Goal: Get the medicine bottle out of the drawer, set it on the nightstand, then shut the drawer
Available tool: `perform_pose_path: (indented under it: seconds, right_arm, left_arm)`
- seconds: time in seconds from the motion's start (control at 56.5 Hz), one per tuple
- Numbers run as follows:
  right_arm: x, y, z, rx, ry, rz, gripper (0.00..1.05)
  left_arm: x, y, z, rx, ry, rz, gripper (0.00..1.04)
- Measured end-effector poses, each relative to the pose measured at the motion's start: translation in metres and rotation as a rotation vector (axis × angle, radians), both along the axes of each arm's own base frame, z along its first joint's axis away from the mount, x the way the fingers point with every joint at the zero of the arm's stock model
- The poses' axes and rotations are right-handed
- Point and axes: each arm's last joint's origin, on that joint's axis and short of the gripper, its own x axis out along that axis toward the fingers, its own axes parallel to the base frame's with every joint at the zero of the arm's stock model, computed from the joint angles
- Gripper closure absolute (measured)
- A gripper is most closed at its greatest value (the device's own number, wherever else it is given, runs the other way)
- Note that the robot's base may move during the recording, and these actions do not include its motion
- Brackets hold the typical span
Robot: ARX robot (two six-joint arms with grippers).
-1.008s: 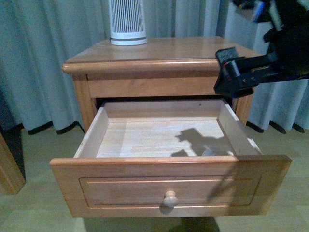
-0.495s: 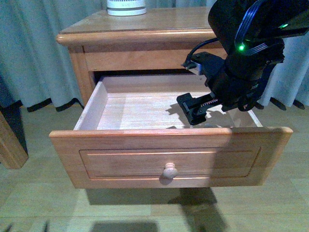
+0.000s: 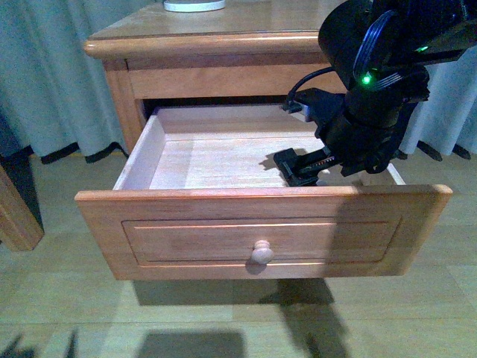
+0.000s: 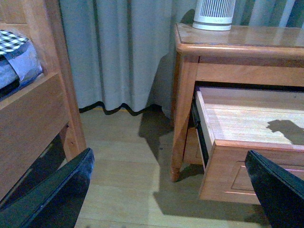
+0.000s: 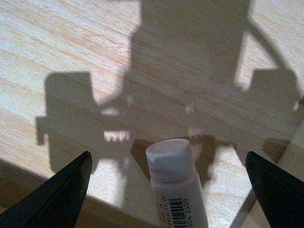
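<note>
Front view shows us the drawer (image 3: 261,231) pulled far out of the nightstand (image 3: 223,33), with its round knob (image 3: 261,252) in the middle of the front panel. The right arm (image 3: 380,82), black with a green light, reaches down into the drawer from above. The right gripper (image 3: 299,165) is inside the drawer, low, close behind the front panel and nearer to the drawer's right wall. From this side the front panel hides the drawer bottom under the gripper.

In the right wrist view we find the medicine bottle (image 5: 175,190) on the pale bottom of the drawer. It is white, with a white cap (image 5: 168,153) and a barcode on its label. It is between the two dark fingers (image 5: 57,199), which are spread wide, and neither one touches it, so this gripper is released and grasps nothing. A wall of the drawer is just beside the bottle. Whether the bottle stands or lies, we cannot tell.

In the left wrist view the left gripper (image 4: 168,156) is outside the drawer, well apart from its left side, over the room floor (image 4: 128,142). Its fingers are also spread wide with nothing between them. Above the drawer, on the nightstand top, stands a white ribbed appliance (image 4: 214,14).
</note>
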Motion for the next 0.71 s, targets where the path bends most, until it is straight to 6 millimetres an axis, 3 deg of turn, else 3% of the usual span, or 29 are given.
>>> perform_pose_path:
  seconds: [0.708]
  right_arm:
    - [0.002,0.000,-0.017,-0.009,0.020,0.045,0.07]
  left_arm:
    - [0.000,0.000,0.000,0.000,0.000,0.000,0.06]
